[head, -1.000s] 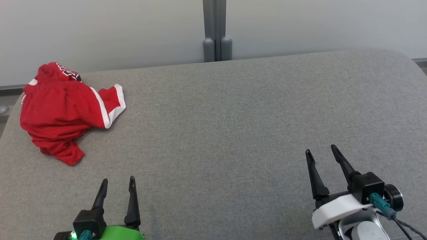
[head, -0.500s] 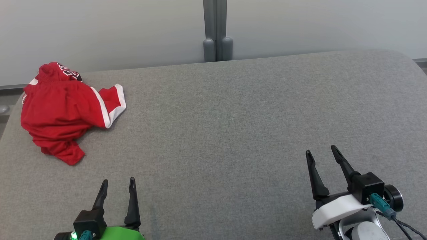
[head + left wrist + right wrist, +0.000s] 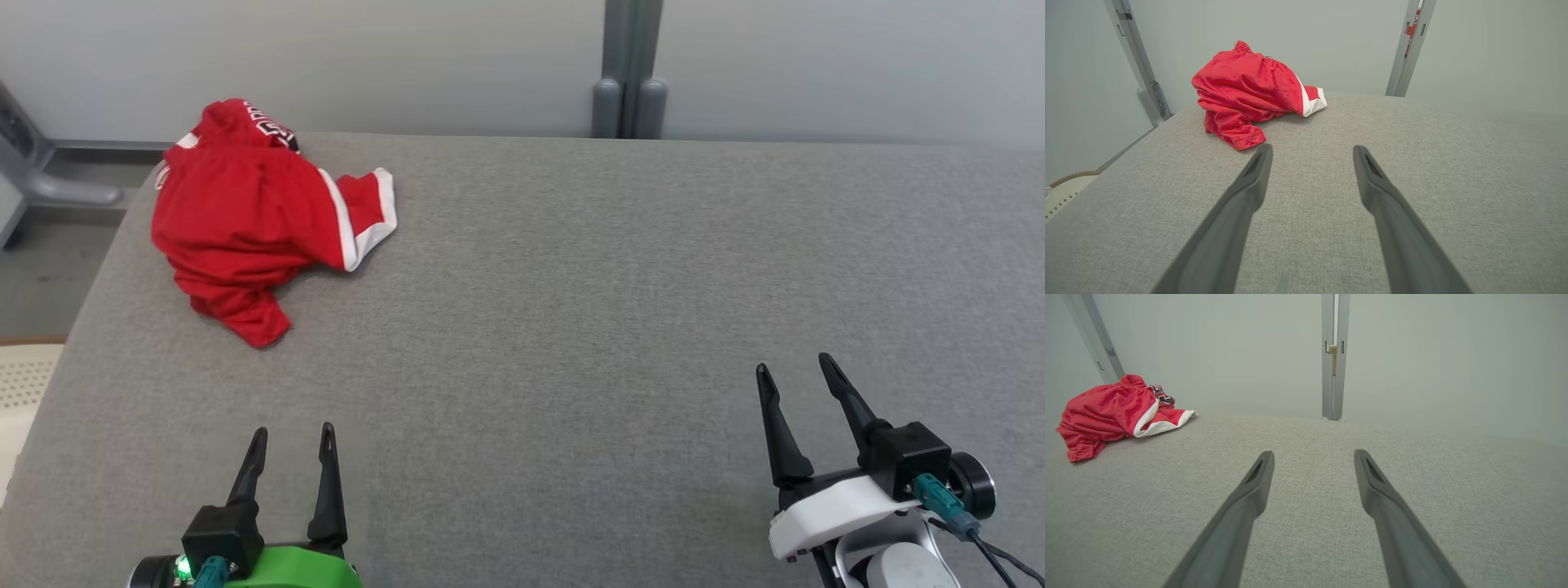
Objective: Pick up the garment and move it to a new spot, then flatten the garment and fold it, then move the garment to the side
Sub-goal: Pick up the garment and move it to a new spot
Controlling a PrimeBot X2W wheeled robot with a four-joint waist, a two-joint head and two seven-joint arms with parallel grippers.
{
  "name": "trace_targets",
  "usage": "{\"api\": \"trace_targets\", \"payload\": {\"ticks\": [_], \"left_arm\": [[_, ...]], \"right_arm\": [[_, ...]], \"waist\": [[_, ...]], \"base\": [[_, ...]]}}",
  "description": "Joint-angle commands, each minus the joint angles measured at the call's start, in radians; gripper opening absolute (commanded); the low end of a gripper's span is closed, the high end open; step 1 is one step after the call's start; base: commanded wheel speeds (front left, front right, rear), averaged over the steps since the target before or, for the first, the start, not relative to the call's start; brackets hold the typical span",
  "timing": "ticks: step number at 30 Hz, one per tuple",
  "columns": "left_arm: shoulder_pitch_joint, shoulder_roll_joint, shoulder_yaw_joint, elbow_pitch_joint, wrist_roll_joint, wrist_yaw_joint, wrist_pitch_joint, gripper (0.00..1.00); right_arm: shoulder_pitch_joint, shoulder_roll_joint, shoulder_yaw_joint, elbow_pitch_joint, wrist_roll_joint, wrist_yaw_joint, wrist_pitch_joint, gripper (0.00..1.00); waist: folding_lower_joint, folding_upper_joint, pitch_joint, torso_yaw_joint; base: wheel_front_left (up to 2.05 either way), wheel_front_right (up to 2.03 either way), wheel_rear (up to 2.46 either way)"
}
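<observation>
The garment (image 3: 249, 216) is a crumpled red piece with white trim and black lettering, heaped at the far left corner of the grey padded table (image 3: 571, 269). It also appears in the left wrist view as a red heap (image 3: 1249, 92) ahead and left of the fingers, and as the garment (image 3: 1106, 412) at far left in the right wrist view. My left gripper (image 3: 294, 431) hovers open near the front edge, well short of the garment. My right gripper (image 3: 793, 363) stands open at the front right, nothing between its fingers.
A grey post (image 3: 629, 69) rises behind the table against a pale wall. A grey frame leg (image 3: 49, 175) and floor lie past the table's left edge, with a white perforated object (image 3: 20, 384) lower left.
The head camera has turned left, so the whole picture shifted right and the table's left edge came into sight. The garment has kept its place; both grippers have shifted a little sideways.
</observation>
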Motion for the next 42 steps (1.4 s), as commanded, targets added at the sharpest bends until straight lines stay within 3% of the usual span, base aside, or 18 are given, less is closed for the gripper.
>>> {"api": "trace_targets", "payload": {"ticks": [1,7,14,25,29,36,42], "left_arm": [[-0.01,0.006,0.006,-0.006,0.011,0.0,0.0,1.0],[-0.003,0.005,0.012,-0.009,0.002,0.001,0.0,1.0],[0.003,0.005,0.001,-0.019,-0.012,0.009,0.0,1.0],[-0.009,0.005,-0.003,-0.043,-0.026,0.047,0.0,1.0],[-0.063,0.013,0.04,-0.078,0.007,0.037,0.0,1.0],[-0.301,0.148,0.104,-0.121,0.074,-0.028,0.0,1.0],[-0.575,0.281,0.091,0.012,0.06,-0.096,0.085,1.0]], "right_arm": [[-0.002,-0.003,0.003,-0.002,0.002,0.0,-0.003,1.0],[-0.005,-0.003,0.016,0.006,-0.004,0.0,-0.003,1.0],[-0.017,-0.003,0.019,0.006,-0.017,0.0,-0.003,1.0],[-0.038,-0.003,0.031,-0.02,-0.051,0.0,-0.003,1.0],[-0.048,-0.003,0.016,-0.039,-0.076,0.0,-0.003,1.0],[-0.085,-0.003,0.001,-0.081,-0.144,0.0,-0.003,1.0],[-0.124,-0.003,0.011,-0.123,-0.201,0.0,-0.003,1.0]], "waist": [[0.0,-0.0001,0.013,0.122],[0.0,-0.0001,0.018,0.239],[0.0,-0.0001,0.032,0.308],[0.0,-0.0001,0.085,0.304],[0.0,-0.0001,0.122,0.282],[0.0,-0.0001,0.214,0.24],[0.0,-0.0001,0.302,0.184]], "base": [[0.0,0.0,0.0],[0.0,0.0,0.0],[0.0,0.0,0.0],[0.0,0.0,0.0],[0.0,0.0,0.0],[0.0,0.0,0.0],[0.0,0.0,0.0]]}}
